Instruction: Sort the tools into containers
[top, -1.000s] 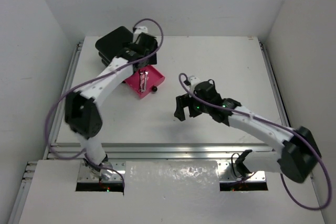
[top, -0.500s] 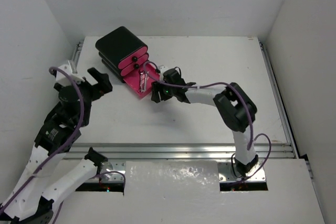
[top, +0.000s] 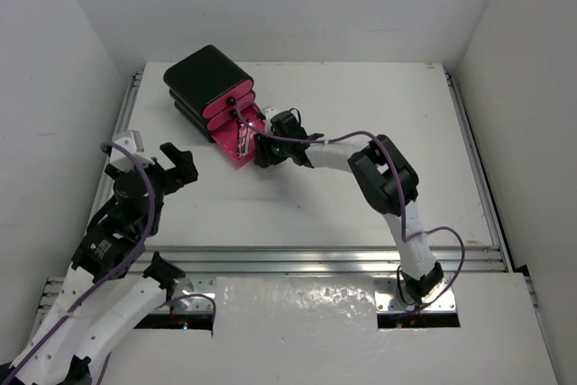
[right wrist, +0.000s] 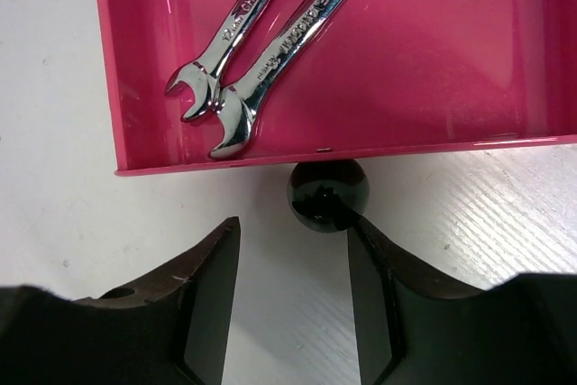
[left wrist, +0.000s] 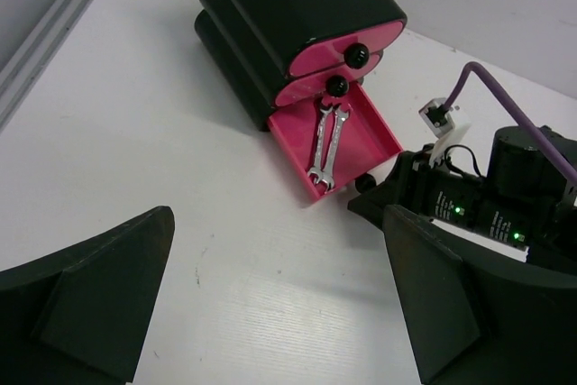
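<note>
Since a second ago the left arm has backed away from the drawer to the near-left of the table (top: 379,114), and the right arm has swung from mid-table to the drawer's front. The left arm stands folded, its end effector (left wrist: 275,223) spread wide and empty, facing the black box (top: 203,74). The right arm stretches low and leftward. Its end effector (right wrist: 294,223) is about half open, with the fingertips on either side of the black knob (right wrist: 327,194) but not clamped on it. The bottom pink drawer (top: 236,152) juts out toward the near right. In it two silver wrenches (right wrist: 270,42) lie side by side along its depth, open jaws toward the knob. Only the right wrist view shows the knob between the fingertips; overhead, the end effector hides it.
</note>
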Robot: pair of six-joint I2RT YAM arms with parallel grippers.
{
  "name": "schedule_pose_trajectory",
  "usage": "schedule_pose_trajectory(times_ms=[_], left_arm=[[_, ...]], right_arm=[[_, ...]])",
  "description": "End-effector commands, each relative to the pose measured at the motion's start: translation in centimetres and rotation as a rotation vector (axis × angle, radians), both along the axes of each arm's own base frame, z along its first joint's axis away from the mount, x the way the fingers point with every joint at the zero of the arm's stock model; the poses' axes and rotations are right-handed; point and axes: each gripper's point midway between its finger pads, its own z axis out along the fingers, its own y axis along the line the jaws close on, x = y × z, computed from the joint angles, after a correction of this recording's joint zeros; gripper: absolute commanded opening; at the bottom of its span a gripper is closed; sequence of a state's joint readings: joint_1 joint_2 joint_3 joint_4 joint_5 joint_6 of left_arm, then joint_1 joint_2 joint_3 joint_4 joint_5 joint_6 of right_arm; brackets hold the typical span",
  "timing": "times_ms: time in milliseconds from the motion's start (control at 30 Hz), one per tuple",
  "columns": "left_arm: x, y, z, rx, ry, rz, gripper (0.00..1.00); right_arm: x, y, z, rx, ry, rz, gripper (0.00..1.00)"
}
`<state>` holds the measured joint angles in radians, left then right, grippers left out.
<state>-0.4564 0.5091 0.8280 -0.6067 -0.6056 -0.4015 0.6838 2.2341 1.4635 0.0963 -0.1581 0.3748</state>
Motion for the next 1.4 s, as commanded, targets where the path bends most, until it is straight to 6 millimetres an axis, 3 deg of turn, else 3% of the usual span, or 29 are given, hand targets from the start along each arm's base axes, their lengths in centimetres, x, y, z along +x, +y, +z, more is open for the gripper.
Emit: schedule_pose_trajectory(times_ms=[0, 133, 200, 367, 533, 567, 667, 733, 833, 933, 1033, 1067, 1233, 1367], left_arm=[[0.7, -0.8, 1.0, -0.03, -0.032, -0.026, 0.99], [0.9, -1.2, 0.8, -0.028, -0.02, -0.041, 0.99], [0.9, -1.2, 0.8, -0.029, -0.022, -0.041, 0.99], [0.8, -1.4, 0.8, -0.031, -0.028, -0.055, 0.99], [1.0, -1.7, 0.7, -0.03, -0.02, -0.071, 0.99], [1.1, -1.8, 0.5, -0.028, -0.016, -0.072, 0.99], [1.1, -1.8, 0.5, -0.027, -0.014, -0.075, 0.99], [1.1, -1.9, 0.5, -0.027, -0.014, -0.079, 0.99], [1.2, -2.0, 0.4, -0.026, -0.012, -0.085, 0.99], [1.2, -2.1, 0.4, -0.025, -0.01, -0.091, 0.99], [1.3, -2.2, 0.2, -0.024, -0.007, -0.096, 0.99], [1.3, -2.3, 0.2, -0.023, -0.006, -0.098, 0.99], [1.3, -2.4, 0.3, -0.024, -0.008, -0.104, 0.99], [1.2, -2.4, 0.4, -0.026, -0.013, -0.11, 0.99]], right_arm=[[1.8, 0.9, 2.1, 0.029, -0.083, 0.009, 0.49], [3.1, 1.5, 2.0, 0.021, -0.107, 0.018, 0.44], [3.2, 1.6, 1.0, 0.011, -0.087, 0.025, 0.39], [3.9, 2.3, 1.8, 0.04, -0.134, 0.046, 0.31], [4.8, 2.5, 2.1, 0.039, -0.169, 0.033, 0.36], [5.2, 2.3, 2.0, 0.032, -0.174, 0.022, 0.43], [5.7, 2.5, 1.4, 0.023, -0.173, 0.012, 0.5], [6.1, 2.7, 1.2, 0.025, -0.175, 0.01, 0.51], [6.5, 3.0, 1.1, 0.04, -0.175, 0.019, 0.44], [6.4, 3.4, 1.6, 0.068, -0.185, 0.031, 0.34], [6.0, 3.6, 3.2, 0.11, -0.215, 0.037, 0.33], [6.1, 3.6, 4.6, 0.131, -0.24, 0.04, 0.33], [6.5, 4.1, 6.8, 0.175, -0.302, 0.05, 0.34], [7.6, 4.9, 6.4, 0.174, -0.31, 0.053, 0.34]])
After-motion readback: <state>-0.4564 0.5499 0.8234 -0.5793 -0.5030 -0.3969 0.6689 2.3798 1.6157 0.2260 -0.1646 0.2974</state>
